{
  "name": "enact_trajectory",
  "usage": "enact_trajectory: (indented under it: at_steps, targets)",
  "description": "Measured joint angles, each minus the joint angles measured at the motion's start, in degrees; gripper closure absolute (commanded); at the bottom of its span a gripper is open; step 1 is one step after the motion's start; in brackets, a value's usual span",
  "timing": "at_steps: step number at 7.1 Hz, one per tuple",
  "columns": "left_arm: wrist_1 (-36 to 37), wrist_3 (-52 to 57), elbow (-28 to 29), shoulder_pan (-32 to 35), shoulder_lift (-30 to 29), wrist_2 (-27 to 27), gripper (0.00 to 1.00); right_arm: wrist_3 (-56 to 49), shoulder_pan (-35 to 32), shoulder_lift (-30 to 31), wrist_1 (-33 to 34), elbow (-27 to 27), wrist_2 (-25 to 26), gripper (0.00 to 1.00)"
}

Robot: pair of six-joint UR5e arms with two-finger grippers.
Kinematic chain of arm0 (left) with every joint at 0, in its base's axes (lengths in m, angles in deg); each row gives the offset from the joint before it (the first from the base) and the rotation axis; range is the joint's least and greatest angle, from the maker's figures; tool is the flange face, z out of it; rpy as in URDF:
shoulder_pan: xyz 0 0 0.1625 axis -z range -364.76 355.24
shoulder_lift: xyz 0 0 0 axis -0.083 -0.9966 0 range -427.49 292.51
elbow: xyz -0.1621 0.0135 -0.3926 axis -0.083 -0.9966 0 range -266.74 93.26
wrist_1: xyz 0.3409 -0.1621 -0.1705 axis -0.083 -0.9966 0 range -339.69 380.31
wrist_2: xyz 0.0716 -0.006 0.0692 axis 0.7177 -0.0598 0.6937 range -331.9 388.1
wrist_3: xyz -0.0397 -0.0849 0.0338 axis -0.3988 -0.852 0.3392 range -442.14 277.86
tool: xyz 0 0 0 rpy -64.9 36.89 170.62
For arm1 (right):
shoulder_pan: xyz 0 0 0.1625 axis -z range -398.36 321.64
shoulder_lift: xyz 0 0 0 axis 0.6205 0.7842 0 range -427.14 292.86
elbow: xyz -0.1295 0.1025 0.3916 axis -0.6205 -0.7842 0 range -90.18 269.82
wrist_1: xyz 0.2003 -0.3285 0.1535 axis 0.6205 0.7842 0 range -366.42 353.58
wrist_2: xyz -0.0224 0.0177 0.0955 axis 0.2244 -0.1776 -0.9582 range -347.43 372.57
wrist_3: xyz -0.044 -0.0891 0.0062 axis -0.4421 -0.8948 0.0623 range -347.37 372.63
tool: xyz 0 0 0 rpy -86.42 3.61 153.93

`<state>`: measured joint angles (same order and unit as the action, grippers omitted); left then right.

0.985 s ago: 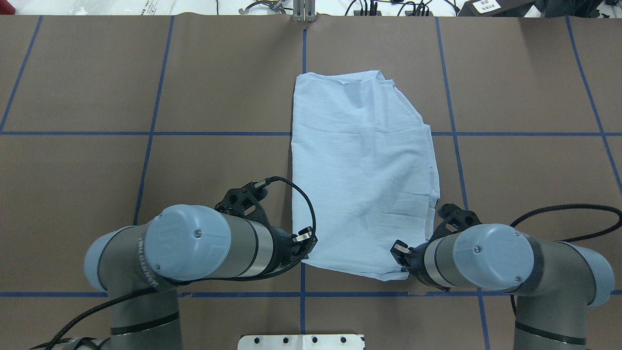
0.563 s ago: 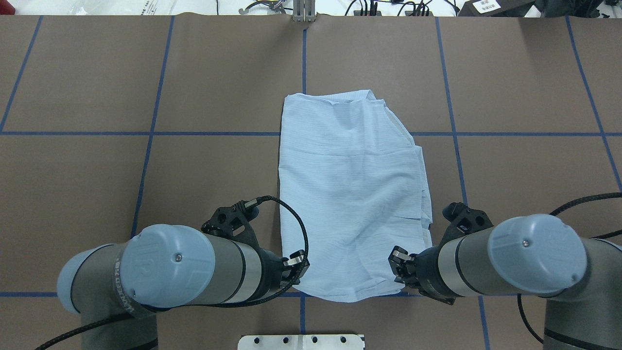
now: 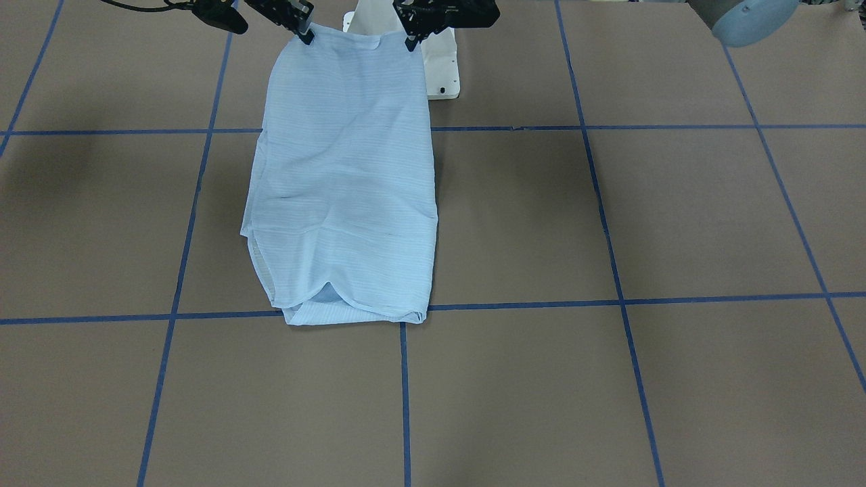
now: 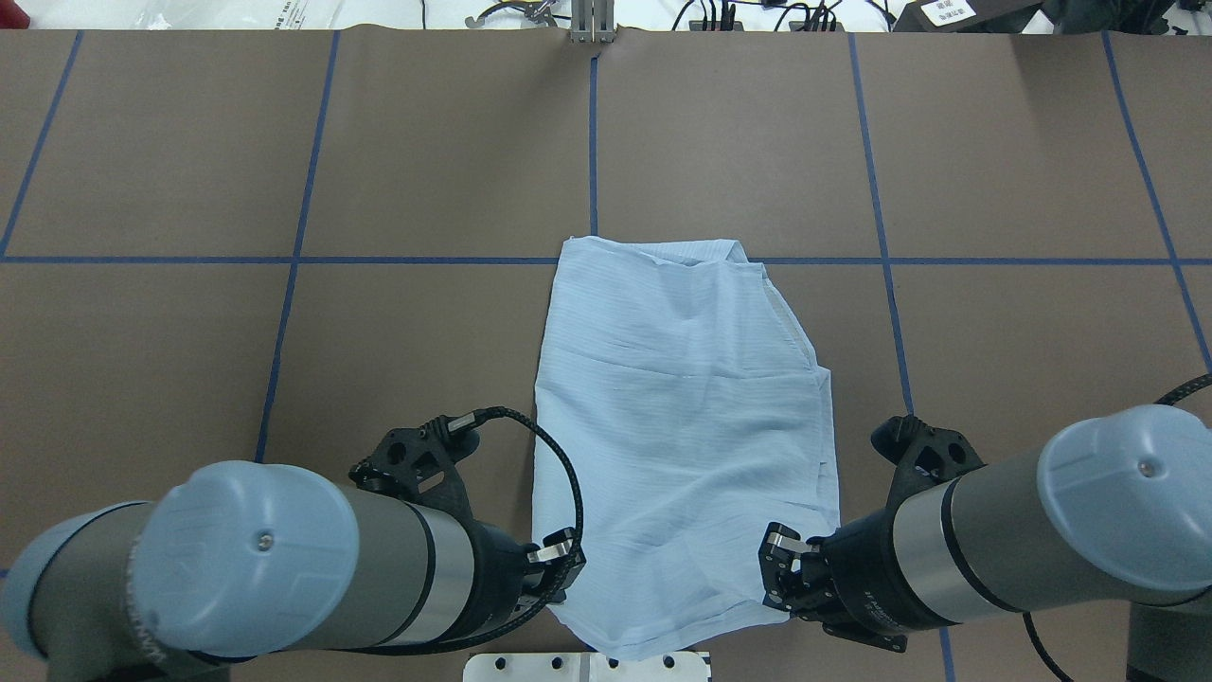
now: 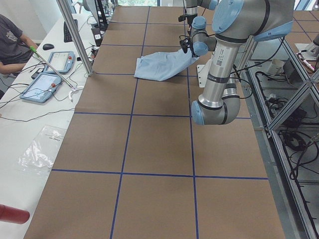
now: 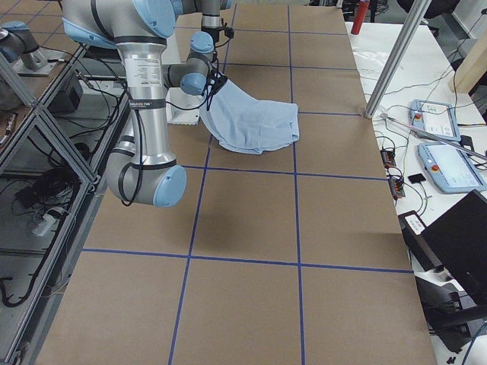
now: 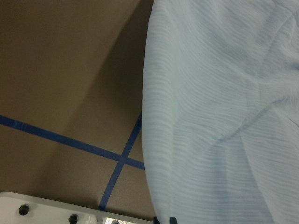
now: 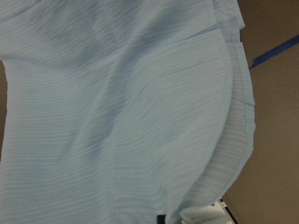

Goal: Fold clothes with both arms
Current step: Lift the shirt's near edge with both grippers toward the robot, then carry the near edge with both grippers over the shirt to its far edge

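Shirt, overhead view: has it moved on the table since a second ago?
Yes. The shirt has slid toward the robot: its far edge, earlier well beyond the crosswise blue tape line, now lies barely past it.

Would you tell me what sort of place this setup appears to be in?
Most likely a robotics lab: the left arm and right arm grip a shirt on a table gridded with blue tape, with touchscreen pendants on the side bench.
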<state>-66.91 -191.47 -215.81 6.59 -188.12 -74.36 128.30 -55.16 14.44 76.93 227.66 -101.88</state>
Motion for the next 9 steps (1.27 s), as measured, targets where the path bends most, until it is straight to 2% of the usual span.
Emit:
enact_trajectory:
  at_steps: [2, 4, 6, 9]
  targets:
    - [4.0, 0.2, -4.0, 0.2, 0.0, -1.6, 1.0, -0.3, -2.6, -0.2, 0.0, 1.0, -3.3, 1.0]
    - [3.3, 3.2, -2.1, 3.5, -0.5, -1.7, 1.0, -3.1, -8.1, -0.6, 0.1, -0.9, -5.2, 1.0]
    - [-5.6, 5.9, 6.2, 11.0, -1.1, -2.0, 1.0, -8.5, -15.2, -5.2, 0.5, -7.9, -6.0, 1.0]
    - [-23.7, 6.8, 25.3, 18.7, -4.0, -2.1, 1.0, -17.4, -21.1, -16.0, 5.1, -23.5, -5.5, 1.0]
